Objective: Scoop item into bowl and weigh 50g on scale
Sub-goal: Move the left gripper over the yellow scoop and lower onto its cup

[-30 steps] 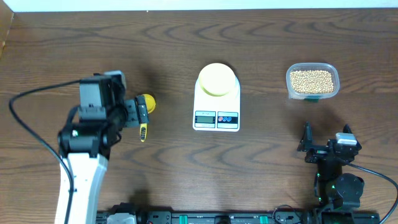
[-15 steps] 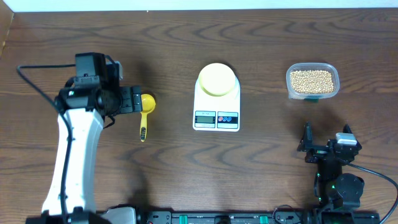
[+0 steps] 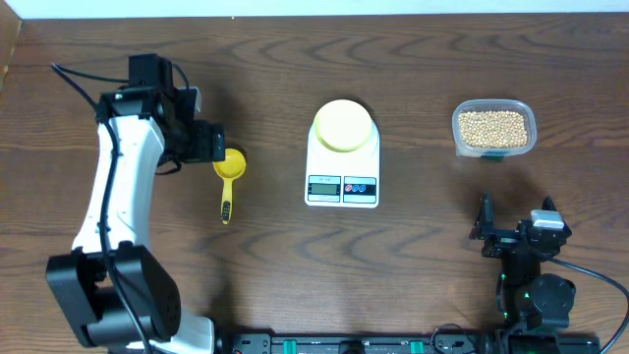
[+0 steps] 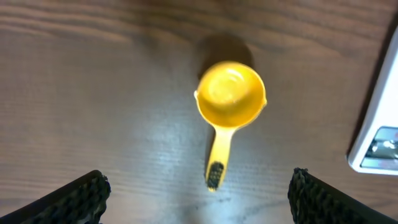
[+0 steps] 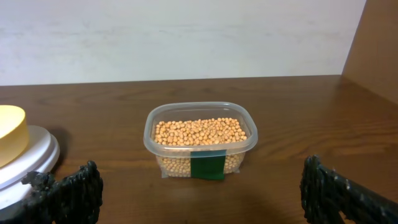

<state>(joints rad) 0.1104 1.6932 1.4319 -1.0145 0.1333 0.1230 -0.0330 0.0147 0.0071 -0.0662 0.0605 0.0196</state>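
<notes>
In the left wrist view, the right edge cuts off the scale [image 4: 373,112]. You see only one corner and a blurred slice of its display [image 4: 384,144]. The dark mark on the handle of the scoop [image 4: 229,102] is too blurred to read. The bottom edge crops the left gripper [image 4: 198,200] to two fingertips [image 4: 78,198]. In the right wrist view, the left edge cuts the bowl [image 5: 9,142]. From overhead, the display digits are too small to read.

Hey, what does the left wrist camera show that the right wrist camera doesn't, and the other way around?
Only the left wrist: the empty yellow scoop lying on the table, handle toward the camera. Only the right wrist: the clear tub of beans with a green label, and the pale-yellow bowl atop the scale. Both: part of the white scale and the brown wooden table.
</notes>
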